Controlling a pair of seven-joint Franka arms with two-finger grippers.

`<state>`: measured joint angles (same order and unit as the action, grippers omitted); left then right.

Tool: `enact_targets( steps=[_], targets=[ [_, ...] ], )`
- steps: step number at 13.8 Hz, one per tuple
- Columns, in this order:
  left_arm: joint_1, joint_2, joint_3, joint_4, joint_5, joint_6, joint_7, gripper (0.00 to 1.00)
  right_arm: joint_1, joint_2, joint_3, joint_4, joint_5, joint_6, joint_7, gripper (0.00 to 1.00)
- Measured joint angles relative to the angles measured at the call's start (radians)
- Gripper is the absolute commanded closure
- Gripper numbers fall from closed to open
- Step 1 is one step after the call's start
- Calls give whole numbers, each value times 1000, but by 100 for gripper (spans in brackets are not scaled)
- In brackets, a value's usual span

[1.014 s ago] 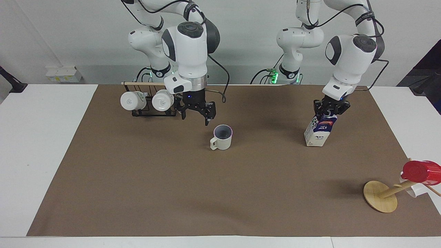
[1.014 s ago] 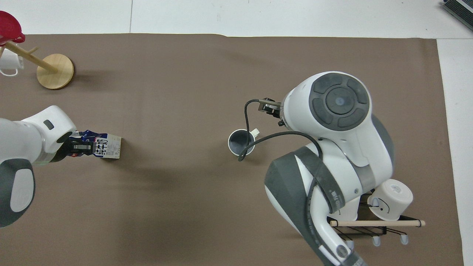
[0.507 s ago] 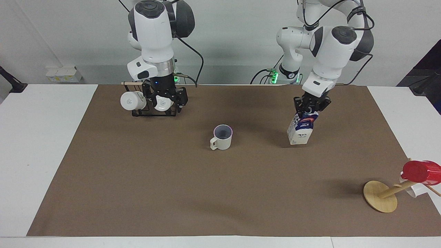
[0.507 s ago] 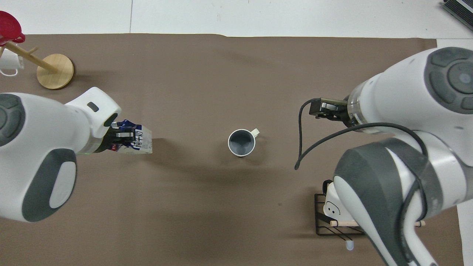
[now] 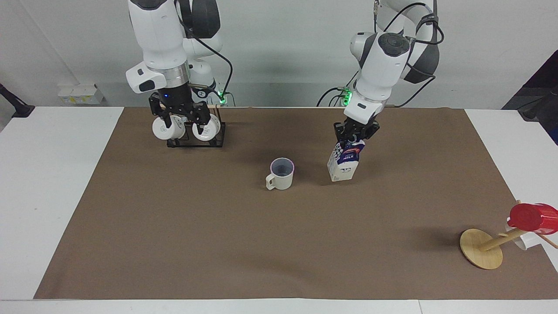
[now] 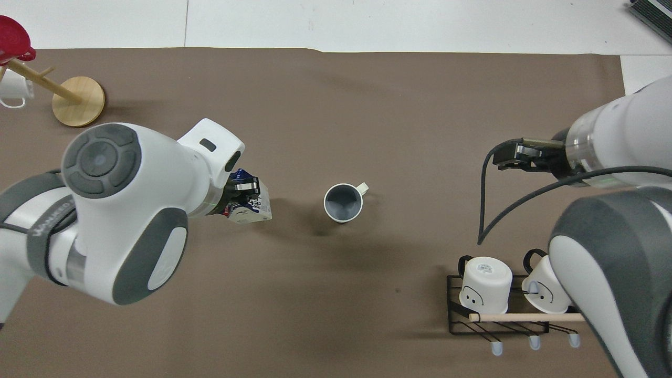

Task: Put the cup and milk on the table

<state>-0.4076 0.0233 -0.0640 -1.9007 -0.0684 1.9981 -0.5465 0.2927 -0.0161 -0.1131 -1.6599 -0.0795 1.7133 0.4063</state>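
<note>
The cream-beige cup (image 5: 281, 173) stands upright on the table's brown sheet (image 5: 174, 218), near its middle, handle toward the right arm's end; it also shows in the overhead view (image 6: 343, 202). My left gripper (image 5: 354, 133) is shut on the top of the milk (image 5: 344, 161), a white and blue carton held tilted, low over the sheet beside the cup. I cannot tell whether its base touches. The milk also shows in the overhead view (image 6: 252, 205). My right gripper (image 5: 181, 120) is open and empty, raised in front of the mug rack.
A black wire rack (image 5: 194, 139) with two white mugs (image 5: 163, 127) stands near the right arm's base. A tipped wooden stand (image 5: 479, 248) with a red cup (image 5: 529, 217) lies at the left arm's end, far from the robots.
My left gripper has carried the milk from the left arm's end toward the cup. My right gripper has risen and drawn back from the cup toward the right arm's end.
</note>
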Motion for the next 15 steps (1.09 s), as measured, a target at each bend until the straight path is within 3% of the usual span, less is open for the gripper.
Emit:
enact_targets(
  steps=[4, 7, 9, 10, 11, 12, 15],
  targets=[
    [-57, 95, 0, 2, -1, 96, -66, 68, -44, -26, -2, 0, 0, -26, -66, 0],
    [-62, 104, -1, 10, -3, 107, -67, 64, -86, -48, -2, 1, 0, -40, -135, 0],
    [-62, 104, 0, 10, -4, 107, -67, 44, -120, -63, -3, 1, 0, -65, -190, 0],
    [-62, 104, 0, 10, -4, 107, -67, 31, -135, -68, -3, 1, 0, -71, -212, 0],
    [-62, 104, 0, 10, -4, 107, -67, 9, -150, -72, -3, 1, 3, -79, -233, 0],
    [-62, 104, 0, 10, -4, 107, -67, 0, -168, -74, -3, 1, 23, -88, -251, 0],
    [-62, 104, 0, 11, -5, 105, -67, 0, -232, -79, -8, 1, 72, -109, -317, 0]
  ],
)
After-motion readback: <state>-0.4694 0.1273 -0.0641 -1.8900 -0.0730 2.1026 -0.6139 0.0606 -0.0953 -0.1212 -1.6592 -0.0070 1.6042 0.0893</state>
